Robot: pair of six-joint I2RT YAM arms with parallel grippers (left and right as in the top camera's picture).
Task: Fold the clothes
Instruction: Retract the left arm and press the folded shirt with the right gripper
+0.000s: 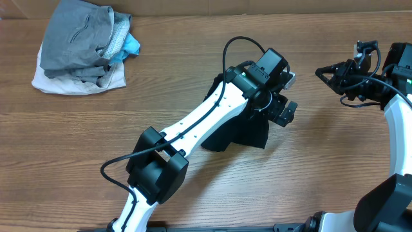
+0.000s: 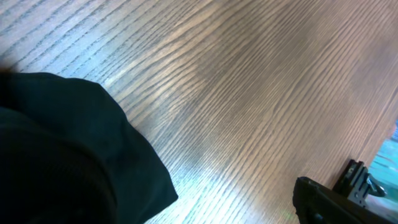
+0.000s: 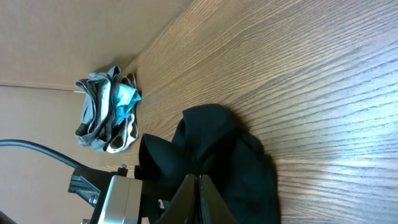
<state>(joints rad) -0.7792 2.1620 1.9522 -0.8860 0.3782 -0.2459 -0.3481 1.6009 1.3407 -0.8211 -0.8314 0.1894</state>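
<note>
Black garment (image 1: 241, 132) lies bunched under your left gripper (image 1: 280, 112), grip unclear; your right gripper (image 1: 322, 73) hangs apart, fingers pressed together, empty.

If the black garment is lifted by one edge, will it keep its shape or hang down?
Likely it droops: the black garment lies in soft, bunched folds. It may also slide easily, since the wooden table looks smooth.

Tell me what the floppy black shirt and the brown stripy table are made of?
The floppy black shirt looks like soft matte cloth, maybe cotton: it slumps in rounded folds without shine. The brown stripy table looks like wood or wood-look laminate, smooth, slightly glossy: long grain lines cross it and light glares off it.
</note>
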